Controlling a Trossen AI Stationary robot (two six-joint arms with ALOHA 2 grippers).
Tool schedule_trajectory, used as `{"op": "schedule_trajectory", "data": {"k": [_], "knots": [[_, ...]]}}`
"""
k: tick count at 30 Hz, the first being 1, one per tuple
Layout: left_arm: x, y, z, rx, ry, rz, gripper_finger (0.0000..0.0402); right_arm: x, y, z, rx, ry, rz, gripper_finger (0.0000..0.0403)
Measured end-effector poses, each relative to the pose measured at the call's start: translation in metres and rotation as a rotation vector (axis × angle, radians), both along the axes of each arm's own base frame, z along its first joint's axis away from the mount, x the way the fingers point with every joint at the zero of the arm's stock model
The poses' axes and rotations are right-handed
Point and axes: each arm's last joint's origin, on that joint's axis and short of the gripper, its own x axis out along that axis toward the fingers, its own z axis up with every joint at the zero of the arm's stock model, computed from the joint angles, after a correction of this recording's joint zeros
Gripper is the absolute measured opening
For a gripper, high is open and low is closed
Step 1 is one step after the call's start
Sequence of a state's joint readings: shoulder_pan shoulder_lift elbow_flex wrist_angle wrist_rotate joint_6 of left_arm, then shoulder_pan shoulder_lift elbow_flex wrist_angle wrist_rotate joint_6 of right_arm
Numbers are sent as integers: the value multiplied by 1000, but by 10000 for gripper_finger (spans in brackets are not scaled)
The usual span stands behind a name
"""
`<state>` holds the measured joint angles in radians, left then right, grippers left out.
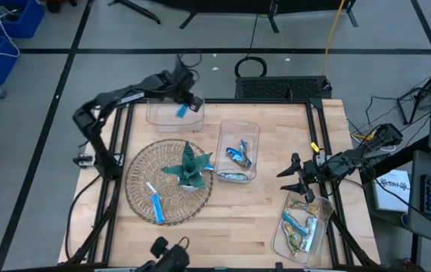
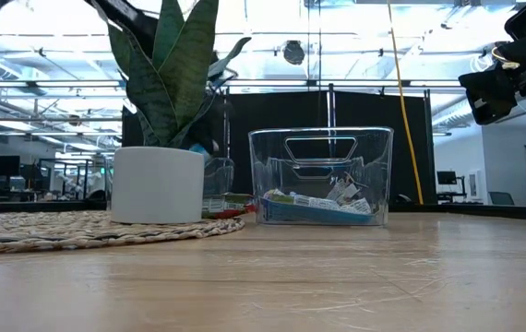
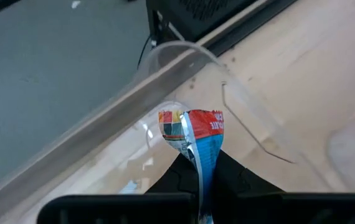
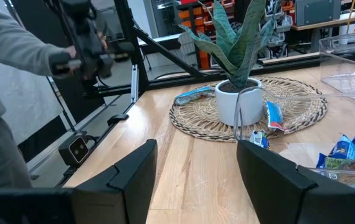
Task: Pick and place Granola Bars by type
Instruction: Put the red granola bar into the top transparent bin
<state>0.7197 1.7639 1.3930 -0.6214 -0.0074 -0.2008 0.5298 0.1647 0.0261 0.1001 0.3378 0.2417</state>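
Left gripper (image 1: 183, 108) pinches a blue granola bar (image 3: 197, 144) over the upper-left clear bin (image 1: 155, 115), wrapper visible even from above; right gripper (image 1: 297, 180) gapes empty.

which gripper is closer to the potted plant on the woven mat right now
Left, narrowly. The left gripper, shut on a blue bar, is over the far clear bin just beyond the plant. The right gripper, open, is across the table above another bin.

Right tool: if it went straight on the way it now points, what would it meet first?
Probably the white plant pot on the woven mat. The open right tool faces it across bare table; depth is hard to judge, and a bar lies near that line.
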Motion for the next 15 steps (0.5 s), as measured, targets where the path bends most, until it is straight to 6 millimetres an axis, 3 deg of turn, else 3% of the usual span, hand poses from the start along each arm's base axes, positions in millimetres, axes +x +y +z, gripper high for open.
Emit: {"op": "schedule_trajectory", "data": {"k": [8, 15], "knots": [[16, 11, -42, -81, 14, -76, 18, 0, 0, 0, 0, 0, 0, 215], [14, 4, -26, -111, -52, -128, 151, 0, 0, 0, 0, 0, 0, 215]]}}
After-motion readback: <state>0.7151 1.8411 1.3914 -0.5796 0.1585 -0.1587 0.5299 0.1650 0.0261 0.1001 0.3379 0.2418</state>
